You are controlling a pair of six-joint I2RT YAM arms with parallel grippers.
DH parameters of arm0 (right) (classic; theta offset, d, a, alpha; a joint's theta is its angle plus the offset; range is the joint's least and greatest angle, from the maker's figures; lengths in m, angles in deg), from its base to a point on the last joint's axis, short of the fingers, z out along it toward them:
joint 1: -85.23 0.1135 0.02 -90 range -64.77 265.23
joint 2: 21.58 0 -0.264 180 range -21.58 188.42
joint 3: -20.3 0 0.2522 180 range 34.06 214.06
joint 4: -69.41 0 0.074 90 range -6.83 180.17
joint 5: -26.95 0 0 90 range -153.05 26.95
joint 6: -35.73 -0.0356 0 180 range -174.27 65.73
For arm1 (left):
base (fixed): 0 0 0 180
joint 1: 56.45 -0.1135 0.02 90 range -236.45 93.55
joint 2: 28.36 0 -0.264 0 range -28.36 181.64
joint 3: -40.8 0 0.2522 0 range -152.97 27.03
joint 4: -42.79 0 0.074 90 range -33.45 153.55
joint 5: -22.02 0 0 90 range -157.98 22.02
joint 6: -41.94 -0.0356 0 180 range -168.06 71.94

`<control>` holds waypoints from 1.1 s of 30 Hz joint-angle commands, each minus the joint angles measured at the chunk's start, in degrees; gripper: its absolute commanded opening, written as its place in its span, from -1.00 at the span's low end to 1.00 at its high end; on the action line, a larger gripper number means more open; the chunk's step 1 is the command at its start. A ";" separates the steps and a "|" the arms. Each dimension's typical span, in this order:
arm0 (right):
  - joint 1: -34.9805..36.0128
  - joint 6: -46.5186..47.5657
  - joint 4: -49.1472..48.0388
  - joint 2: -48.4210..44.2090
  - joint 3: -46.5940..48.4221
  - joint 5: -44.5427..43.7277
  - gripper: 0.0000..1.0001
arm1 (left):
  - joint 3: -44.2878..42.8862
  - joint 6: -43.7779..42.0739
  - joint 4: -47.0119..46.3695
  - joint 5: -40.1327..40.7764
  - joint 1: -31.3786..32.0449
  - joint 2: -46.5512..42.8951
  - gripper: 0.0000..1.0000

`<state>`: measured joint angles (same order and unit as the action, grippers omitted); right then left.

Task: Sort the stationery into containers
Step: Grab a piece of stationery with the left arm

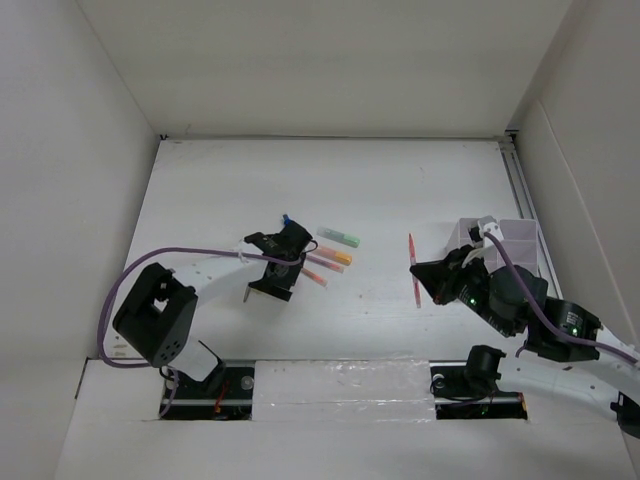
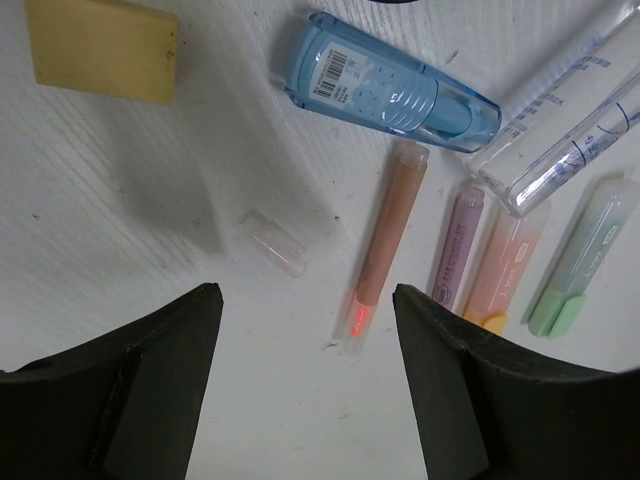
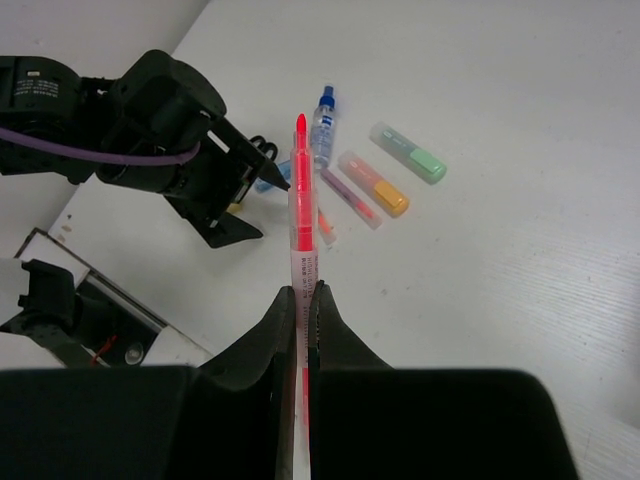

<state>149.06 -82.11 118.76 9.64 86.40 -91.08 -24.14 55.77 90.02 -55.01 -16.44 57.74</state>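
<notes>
The right pincer point(image 3: 302, 295) is shut tight on a thin red pen point(image 3: 300, 200). A long part of the pen pokes out past the fingertips, red tip first. It's prob held this way b/c the pen is skinny & the two fingers can squeeze its sides.

The red pen is up off the table point(image 1: 400, 180), I think. It's just beside the white bins point(image 1: 525, 245) but not in one yet. From the top view its long line runs near to far, w/ the far end leaning a bit left. From the wrist view the tip points over at the pile & the other arm. Can't tell if it's level or tipped up.

The left pincer point(image 2: 305, 370) hangs over the pile w/ its fingers apart & nothing btwn them. My guess: it's wide so it can drop around the next thing.

Just ahead of the gap an orange-red pen point(image 2: 385, 240) lies flat, red end toward the pincer. Beside it, lying almost the same way, are a purple marker point(image 2: 455, 250), an orange marker point(image 2: 500, 270) & a green marker point(image 2: 580, 260). That makes each one easy to pinch across. A yellow eraser point(image 2: 100, 50) sits well apart from them.
</notes>
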 commanded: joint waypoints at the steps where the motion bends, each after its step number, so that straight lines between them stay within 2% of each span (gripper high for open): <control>1: 0.15 0.94 -1.23 0.07 0.13 0.35 -1.00 | -1.20 2.43 2.21 4.43 -0.28 -2.79 0.31; 5: 0.15 0.94 -1.76 0.59 0.13 0.35 -1.00 | -3.22 1.20 6.67 5.84 -0.28 -4.71 0.33; 10: 0.15 0.94 -1.76 0.59 0.13 0.35 -1.00 | -9.63 -0.74 16.17 13.28 -0.28 -7.35 0.42; 13: 0.15 0.94 -1.76 0.59 0.13 -0.18 -1.00 | -10.35 -2.13 18.29 16.28 -0.28 -11.39 0.45; 14: 0.15 0.94 -1.76 0.59 0.13 -0.18 -1.00 | -9.82 -2.75 17.51 16.30 -0.28 -12.62 0.59; 18: 0.15 0.94 -1.76 1.91 0.13 -0.18 -1.00 | -9.29 -13.01 13.12 19.01 -0.28 -15.88 0.89; 22: 0.15 0.94 -1.76 1.91 0.13 -0.18 -1.00 | -11.49 -20.75 14.70 21.92 -0.28 -16.50 0.98; 25: 0.15 0.94 -1.50 2.44 0.13 -0.18 -1.00 | -12.97 -39.96 5.23 17.98 -0.28 -17.02 0.98; 27: 0.15 0.94 0.34 2.97 0.75 -0.71 -1.00 | -14.47 -53.65 3.01 12.64 -0.28 -17.02 0.98; 31: 0.15 2.08 0.88 4.10 1.80 -0.01 -1.00 | -18.51 -67.66 6.07 8.75 1.91 -17.55 0.98; 33: 0.15 3.13 0.88 5.85 1.80 0.70 -1.00 | -19.74 -71.29 6.69 7.34 2.71 -19.21 0.98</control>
<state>149.06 -81.15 119.81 13.71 86.46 -91.04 -40.71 -0.36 96.36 -44.28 -15.00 41.46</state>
